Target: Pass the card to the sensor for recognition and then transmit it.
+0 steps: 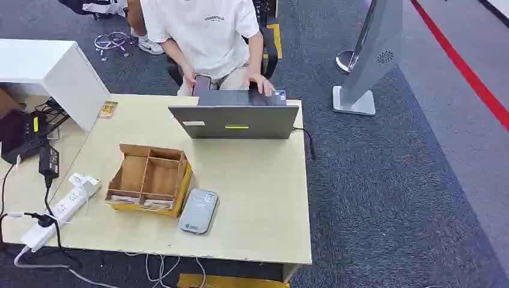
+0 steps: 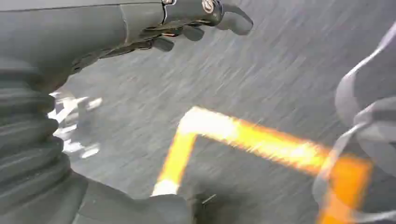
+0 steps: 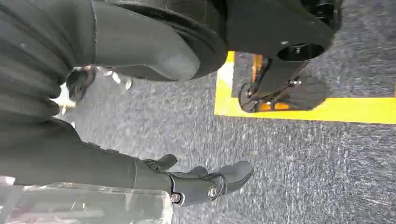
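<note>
Hands (image 2: 154, 28) (image 3: 187, 179) empty — sensor (image 1: 198, 210) beside box (image 1: 149, 179)

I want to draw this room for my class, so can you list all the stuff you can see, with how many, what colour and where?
Table: one, pale wood, centre.
Divided box: one, brown and yellow, on the table's near left part.
Card reader: one, grey, right beside the box.
Laptop: one, grey, open at the table's far edge.
Power strip: one, white, table's left edge.
Black devices: a few, far left.
Small card: one, yellowish, table's far left corner.
Stand: one, silver, on the carpet at right.
Person: one, white shirt, seated behind the laptop.
Left hand: dark grey, over the carpet, holding nothing.
Right hand: dark grey, over the carpet, holding nothing.
</note>
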Controlling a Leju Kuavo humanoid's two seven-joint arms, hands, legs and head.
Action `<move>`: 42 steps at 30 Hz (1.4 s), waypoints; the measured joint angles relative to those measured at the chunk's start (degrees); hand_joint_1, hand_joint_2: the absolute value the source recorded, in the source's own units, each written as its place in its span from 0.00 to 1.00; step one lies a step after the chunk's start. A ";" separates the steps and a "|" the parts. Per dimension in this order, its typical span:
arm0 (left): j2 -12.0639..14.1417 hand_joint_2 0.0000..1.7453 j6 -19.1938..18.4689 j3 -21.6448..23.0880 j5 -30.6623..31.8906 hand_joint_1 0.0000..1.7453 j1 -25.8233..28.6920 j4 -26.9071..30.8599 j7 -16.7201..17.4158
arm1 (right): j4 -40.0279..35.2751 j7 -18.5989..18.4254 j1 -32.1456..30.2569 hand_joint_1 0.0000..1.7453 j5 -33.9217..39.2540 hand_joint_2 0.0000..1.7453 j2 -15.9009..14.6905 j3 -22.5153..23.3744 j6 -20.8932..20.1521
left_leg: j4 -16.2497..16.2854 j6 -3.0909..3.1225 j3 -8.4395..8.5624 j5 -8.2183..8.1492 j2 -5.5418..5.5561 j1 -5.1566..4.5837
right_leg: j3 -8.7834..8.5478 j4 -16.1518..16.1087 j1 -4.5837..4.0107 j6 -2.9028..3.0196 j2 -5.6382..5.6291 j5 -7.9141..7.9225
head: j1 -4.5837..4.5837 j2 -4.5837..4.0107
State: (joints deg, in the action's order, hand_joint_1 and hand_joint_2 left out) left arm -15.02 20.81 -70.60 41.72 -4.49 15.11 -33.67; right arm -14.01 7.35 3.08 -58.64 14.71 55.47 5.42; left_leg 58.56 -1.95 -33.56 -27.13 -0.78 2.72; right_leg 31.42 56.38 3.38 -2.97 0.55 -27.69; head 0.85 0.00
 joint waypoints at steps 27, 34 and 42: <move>2.21 1.00 0.45 25.43 -47.05 0.00 3.38 75.77 -5.25 | -0.28 0.00 0.20 0.00 -3.26 1.00 0.72 1.73 1.20 | 0.04 -0.14 0.06 0.11 -0.01 0.22 | -0.07 0.06 -0.23 0.20 -0.05 0.09 | 0.15 0.00; 5.47 1.00 8.40 33.41 -29.99 0.00 1.38 81.94 -4.52 | -0.04 -1.95 0.41 0.00 -4.84 1.00 0.74 1.31 2.08 | 0.07 -0.15 0.06 0.13 0.03 0.22 | 0.13 0.03 -0.22 0.20 0.03 0.09 | 0.13 0.00; 22.61 1.00 0.84 56.04 44.99 0.00 -21.94 66.89 37.29 | 1.60 -4.83 0.57 0.00 -9.60 1.00 0.63 -1.84 7.89 | 0.06 -0.33 -0.07 0.66 0.00 0.26 | 0.56 0.09 -0.25 0.34 -0.04 0.57 | 0.11 0.00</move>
State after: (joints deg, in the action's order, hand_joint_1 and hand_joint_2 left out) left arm 7.60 21.65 -14.56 86.71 -26.43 81.99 3.61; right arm -12.41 2.51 3.65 -68.24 15.34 53.64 13.31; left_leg 58.62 -2.27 -33.63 -26.47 -0.78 2.98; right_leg 31.98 56.47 3.13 -2.63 0.51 -27.12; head 0.96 0.00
